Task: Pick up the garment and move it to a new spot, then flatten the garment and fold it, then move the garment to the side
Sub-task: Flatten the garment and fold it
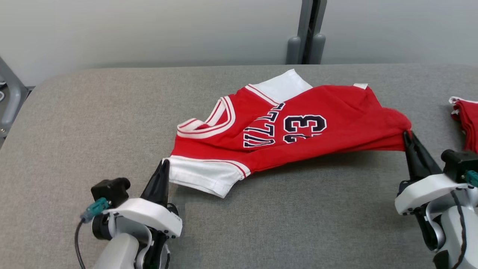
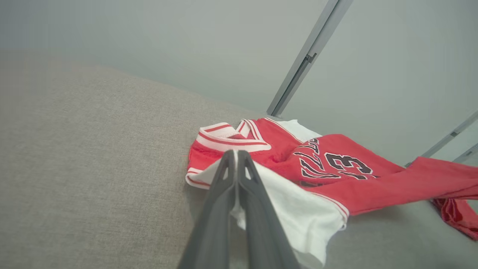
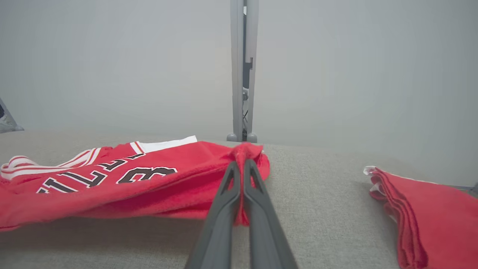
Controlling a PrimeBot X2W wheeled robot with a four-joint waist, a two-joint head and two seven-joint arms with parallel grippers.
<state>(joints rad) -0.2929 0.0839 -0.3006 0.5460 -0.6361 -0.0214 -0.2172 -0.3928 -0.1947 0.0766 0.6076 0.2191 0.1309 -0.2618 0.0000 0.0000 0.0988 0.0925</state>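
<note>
The garment (image 1: 298, 123) is a red jersey with white sleeves and the number 33, lying crumpled across the middle of the grey table (image 1: 93, 123). My left gripper (image 1: 164, 164) is shut on the edge of its near white sleeve; in the left wrist view the white cloth (image 2: 291, 201) runs between the shut left gripper (image 2: 236, 154). My right gripper (image 1: 407, 134) is shut on the red hem at the garment's right end, which is lifted a little off the table. In the right wrist view red cloth (image 3: 112, 183) is pinched in the right gripper (image 3: 242, 162).
A folded stack of red cloth (image 1: 466, 119) lies at the table's right edge, close to my right arm; it also shows as a red stack (image 3: 425, 213) in the right wrist view. A grey post (image 1: 308, 33) stands behind the table. Bare grey tabletop spreads to the left and front.
</note>
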